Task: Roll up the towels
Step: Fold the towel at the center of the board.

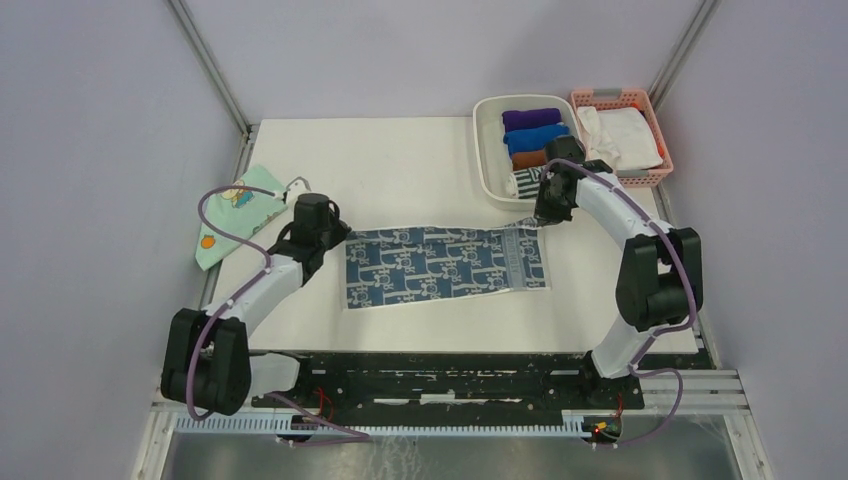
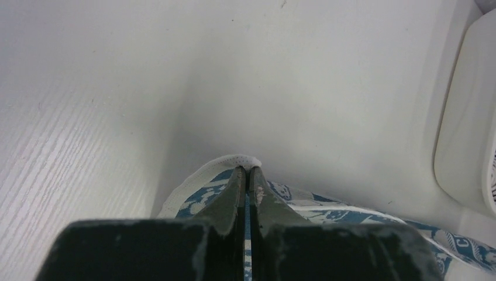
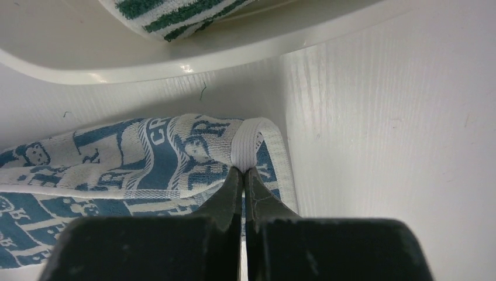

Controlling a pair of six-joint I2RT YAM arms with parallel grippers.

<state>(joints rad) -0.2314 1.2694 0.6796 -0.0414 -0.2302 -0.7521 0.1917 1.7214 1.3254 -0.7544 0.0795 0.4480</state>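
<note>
Left end effector (image 2: 247,171) and right end effector (image 3: 243,170) each pinch just towel (image 1: 445,265) hem, so uneven tugging could pop one loose.

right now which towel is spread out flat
The blue-grey patterned cloth towel, open on the white table; the green-and-white striped towel sits in the white plastic bin.

There are two arms (image 1: 262,285) (image 1: 640,250), two baskets (image 1: 482,150) (image 1: 610,96), three plain rolls (image 1: 531,120) (image 1: 535,138) (image 1: 530,158), two towels (image 1: 446,266) (image 1: 524,183) and one mint cloth (image 1: 235,215).
</note>
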